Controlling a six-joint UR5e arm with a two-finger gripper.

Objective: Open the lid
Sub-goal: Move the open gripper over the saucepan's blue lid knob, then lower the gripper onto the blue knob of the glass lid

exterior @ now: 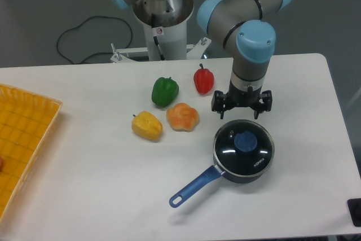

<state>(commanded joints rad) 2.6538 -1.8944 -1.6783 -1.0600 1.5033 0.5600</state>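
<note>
The lid (243, 146) is round dark glass with a metal rim and a blue centre knob (245, 140). It rests flat on a dark saucepan whose long blue handle (194, 185) points toward the front left. My gripper (241, 111) hangs just behind the lid's far rim, above the table, fingers pointing down. Its fingers (218, 109) are spread wide apart, open and holding nothing. No part of it touches the lid or the knob.
A red pepper (203, 79), a green pepper (164, 91), a bread bun (182, 117) and a yellow pepper (147, 126) lie left of the gripper. A yellow tray (22, 134) sits at the table's left edge. The robot base (163, 21) stands at the back.
</note>
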